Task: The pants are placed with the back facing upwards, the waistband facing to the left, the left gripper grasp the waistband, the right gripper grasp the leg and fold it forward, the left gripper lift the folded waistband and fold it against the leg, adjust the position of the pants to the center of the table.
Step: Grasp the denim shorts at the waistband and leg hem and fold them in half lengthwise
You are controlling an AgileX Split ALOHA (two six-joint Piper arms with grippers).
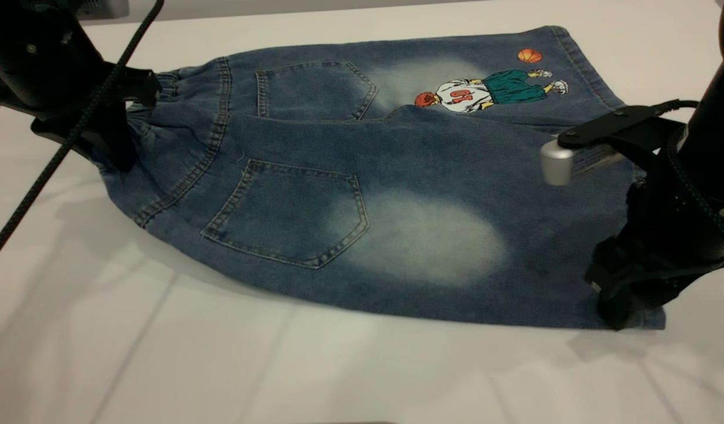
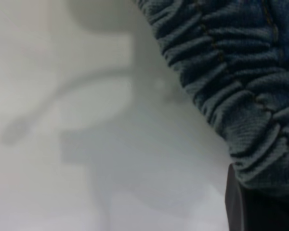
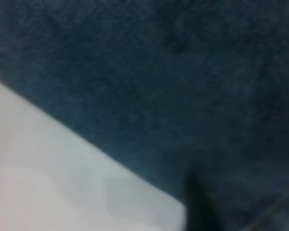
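Observation:
The blue denim pants lie back up on the white table, waistband to the left. My left gripper is shut on the ruched waistband, one black finger showing beside the cloth. My right gripper is shut on the hem end of the plain leg, with a dark finger against the denim. The near half is held off the table, casts a shadow below, and overlaps the far half up to the cartoon print.
White tabletop stretches in front of the pants and beyond the far leg. The left arm's braided cable hangs diagonally at the left edge. A silver cylinder on the right arm juts over the leg.

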